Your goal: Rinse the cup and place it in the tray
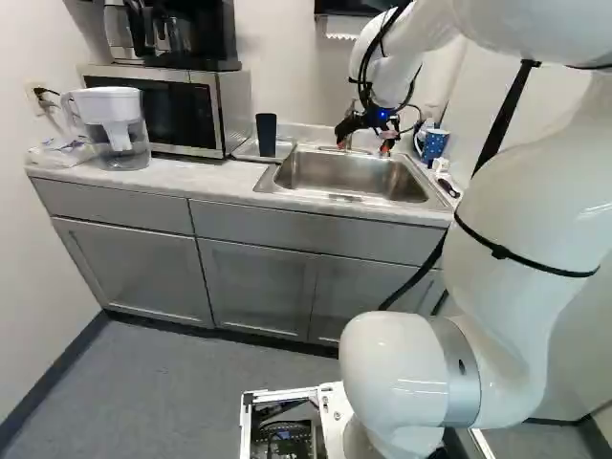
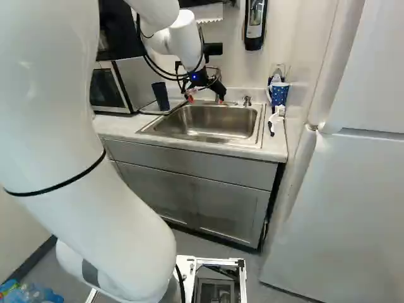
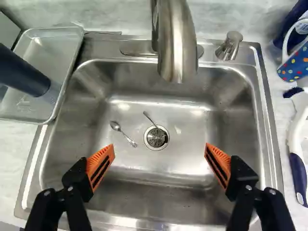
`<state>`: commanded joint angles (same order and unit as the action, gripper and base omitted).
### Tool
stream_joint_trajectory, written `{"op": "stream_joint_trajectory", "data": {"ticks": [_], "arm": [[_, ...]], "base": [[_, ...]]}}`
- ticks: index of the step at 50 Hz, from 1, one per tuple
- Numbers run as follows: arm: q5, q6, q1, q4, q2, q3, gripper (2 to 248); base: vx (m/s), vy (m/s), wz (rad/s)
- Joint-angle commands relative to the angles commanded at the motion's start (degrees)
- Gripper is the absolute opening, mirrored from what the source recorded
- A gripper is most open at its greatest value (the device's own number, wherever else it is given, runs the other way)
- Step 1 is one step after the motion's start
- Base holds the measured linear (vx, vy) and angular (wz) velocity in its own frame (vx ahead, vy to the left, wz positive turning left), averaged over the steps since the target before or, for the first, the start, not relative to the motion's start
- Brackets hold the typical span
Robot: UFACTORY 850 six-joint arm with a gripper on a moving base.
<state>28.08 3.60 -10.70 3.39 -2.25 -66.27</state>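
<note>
Left base view: dark cup [image 1: 266, 135] stands in the tray [image 1: 284, 150] – probably light, stiff, slippery if wet, so I'd grab it mid-side. Right base view: its foot's hard to make out. Wrist view: hand [image 3: 159, 151] wide open, empty – cup's top is cut off.

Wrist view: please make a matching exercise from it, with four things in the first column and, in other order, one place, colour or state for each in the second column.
Column 1
1. dark cup
2. mug
3. spoon
4. hand

Column 2
A. blue, with coloured dots
B. open, above the sink
C. in the shallow tray
D. on the bottom of the sink, near the drain

Right pairs: 1-C, 2-A, 3-D, 4-B
</note>
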Motion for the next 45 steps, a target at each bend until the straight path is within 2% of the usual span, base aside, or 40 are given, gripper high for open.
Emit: {"op": "stream_joint_trajectory", "data": {"ticks": [21,45], "arm": [[0.00,0.00,0.00,0.00,0.00,0.00,247],[0.00,0.00,0.00,0.00,0.00,0.00,247]], "base": [[-0.050,0.025,-0.001],[-0.143,0.053,-0.003]]}}
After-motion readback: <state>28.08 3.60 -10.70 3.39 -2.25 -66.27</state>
